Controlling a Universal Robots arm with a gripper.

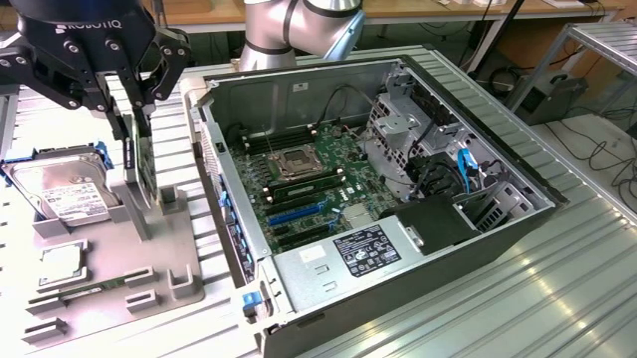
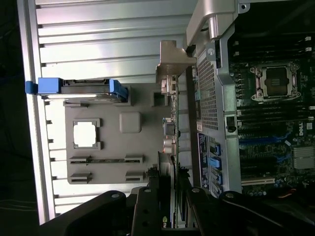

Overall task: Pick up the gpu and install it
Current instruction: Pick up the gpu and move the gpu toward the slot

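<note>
The fingers (image 2: 150,209) are seen pressed against both faces of the gpu (image 1: 145,168), so the gripper (image 1: 136,119) is judged to be clamped on the card's upper edge. The card is held upright on its long edge over the slotted posts of the grey fixture tray (image 1: 110,276), at ten o'clock in the exterior view. Whether its lower edge is clear of the posts cannot be told. For this step a straight vertical pull is called for, with the card kept untilted so that it is neither jammed in the slots nor twisted in the grip. Room is tight: the hard drive (image 1: 60,190) is propped at nine o'clock of the card, and the sheet-metal wall of the open computer case (image 1: 211,149) is met near three o'clock. Free space is judged to lie upward.
</note>
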